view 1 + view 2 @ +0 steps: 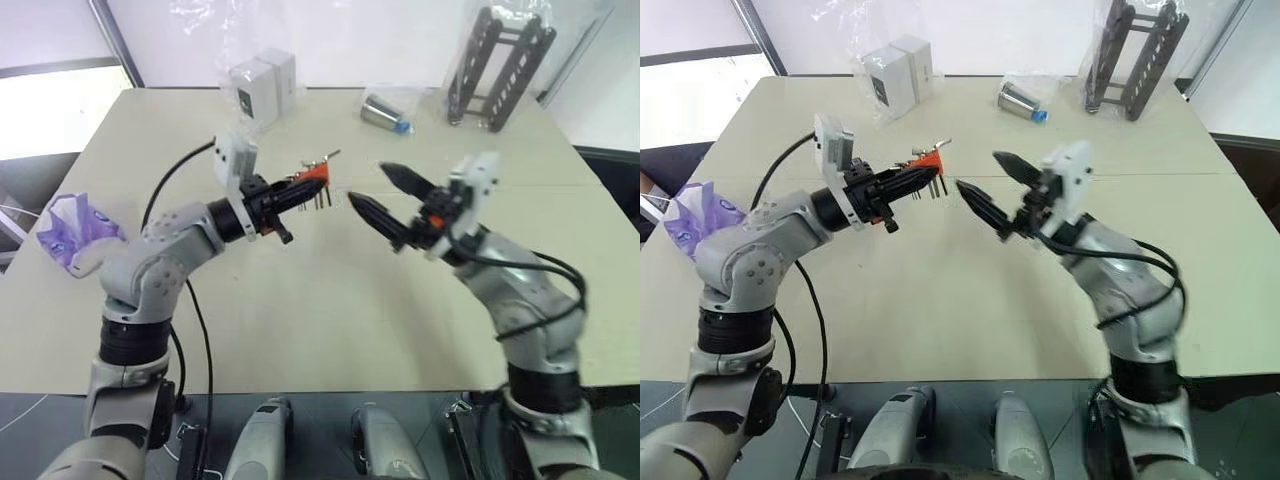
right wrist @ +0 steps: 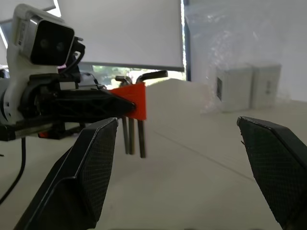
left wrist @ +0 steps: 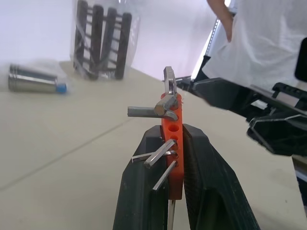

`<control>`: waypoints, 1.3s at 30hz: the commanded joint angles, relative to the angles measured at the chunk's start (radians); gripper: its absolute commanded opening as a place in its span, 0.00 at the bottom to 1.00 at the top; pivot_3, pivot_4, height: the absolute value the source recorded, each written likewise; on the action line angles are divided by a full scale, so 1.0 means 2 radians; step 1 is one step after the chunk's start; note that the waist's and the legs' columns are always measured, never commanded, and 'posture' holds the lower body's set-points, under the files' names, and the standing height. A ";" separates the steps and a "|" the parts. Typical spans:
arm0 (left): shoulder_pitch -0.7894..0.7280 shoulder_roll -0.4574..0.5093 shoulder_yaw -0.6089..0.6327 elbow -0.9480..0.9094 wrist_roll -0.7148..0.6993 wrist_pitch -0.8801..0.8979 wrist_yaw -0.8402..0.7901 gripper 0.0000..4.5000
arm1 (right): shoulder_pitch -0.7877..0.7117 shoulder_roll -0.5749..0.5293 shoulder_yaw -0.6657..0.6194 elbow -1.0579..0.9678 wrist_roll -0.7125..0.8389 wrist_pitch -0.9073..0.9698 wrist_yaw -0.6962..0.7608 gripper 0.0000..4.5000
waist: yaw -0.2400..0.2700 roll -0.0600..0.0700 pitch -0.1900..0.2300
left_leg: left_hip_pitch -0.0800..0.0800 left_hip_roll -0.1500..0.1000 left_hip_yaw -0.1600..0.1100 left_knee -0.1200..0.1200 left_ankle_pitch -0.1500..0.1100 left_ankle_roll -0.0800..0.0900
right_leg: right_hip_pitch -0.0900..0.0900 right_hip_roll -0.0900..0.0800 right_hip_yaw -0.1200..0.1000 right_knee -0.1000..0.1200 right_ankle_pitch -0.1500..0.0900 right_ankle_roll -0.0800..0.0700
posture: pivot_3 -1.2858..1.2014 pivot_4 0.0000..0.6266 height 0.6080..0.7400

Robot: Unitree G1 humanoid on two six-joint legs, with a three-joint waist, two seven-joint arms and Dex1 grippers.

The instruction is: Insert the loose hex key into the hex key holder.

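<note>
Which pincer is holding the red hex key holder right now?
The left pincer: its black fingers are clamped on either side of the hex key holder. The right pincer stands wide open beside it, holding nothing.

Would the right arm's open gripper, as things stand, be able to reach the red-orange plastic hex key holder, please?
Probably yes. The right gripper is open and empty, pointing at the red-orange plastic hex key holder, which the left gripper clamps above the table. The gap between them looks free.
</note>
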 commanded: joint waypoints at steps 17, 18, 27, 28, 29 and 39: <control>0.040 -0.144 -0.045 0.172 0.000 0.060 0.026 0.00 | 0.071 -0.065 -0.091 -0.096 0.048 0.021 -0.059 0.91 | 0.001 0.000 0.000 | 0.000 0.000 0.000 0.001 0.000 0.000 | 0.000 0.001 0.000 0.000 0.000 0.000 | 0.52 0.24 1.00; 0.037 -0.148 -0.043 0.187 0.001 0.063 0.026 0.00 | 0.072 -0.065 -0.090 -0.098 0.048 0.020 -0.061 0.91 | 0.002 0.000 0.000 | 0.000 0.000 0.000 0.001 0.000 0.000 | 0.000 0.001 0.000 0.000 0.000 0.000 | 0.52 0.24 1.00; 0.033 -0.140 -0.036 0.237 0.024 0.077 0.026 0.00 | 0.074 -0.064 -0.079 -0.097 0.044 0.016 -0.067 0.91 | 0.002 0.000 0.000 | 0.000 0.000 0.000 0.002 0.000 0.000 | 0.001 0.000 0.000 0.000 0.000 0.000 | 0.52 0.24 1.00; 0.035 -0.137 -0.033 0.236 0.025 0.079 0.026 0.22 | 0.072 -0.064 -0.078 -0.096 0.044 0.015 -0.068 0.92 | 0.001 0.000 0.000 | 0.000 0.000 0.000 0.002 0.000 0.000 | 0.001 0.000 0.000 0.000 0.000 0.000 | 0.52 0.24 1.00; 0.038 -0.131 -0.030 0.231 0.025 0.081 0.026 0.28 | 0.071 -0.064 -0.076 -0.094 0.043 0.015 -0.067 0.92 | 0.000 0.000 0.000 | 0.000 0.000 0.000 0.002 0.000 0.000 | 0.001 0.000 0.000 0.000 0.000 0.000 | 0.52 0.24 1.00; 0.069 -0.064 -0.003 0.137 0.019 0.110 0.034 0.99 | 0.066 -0.076 -0.066 -0.077 0.040 0.016 -0.045 0.92 | -0.003 0.000 0.000 | 0.001 0.001 0.000 0.002 0.000 0.000 | 0.002 0.000 0.000 0.000 0.000 -0.001 | 0.52 0.24 1.00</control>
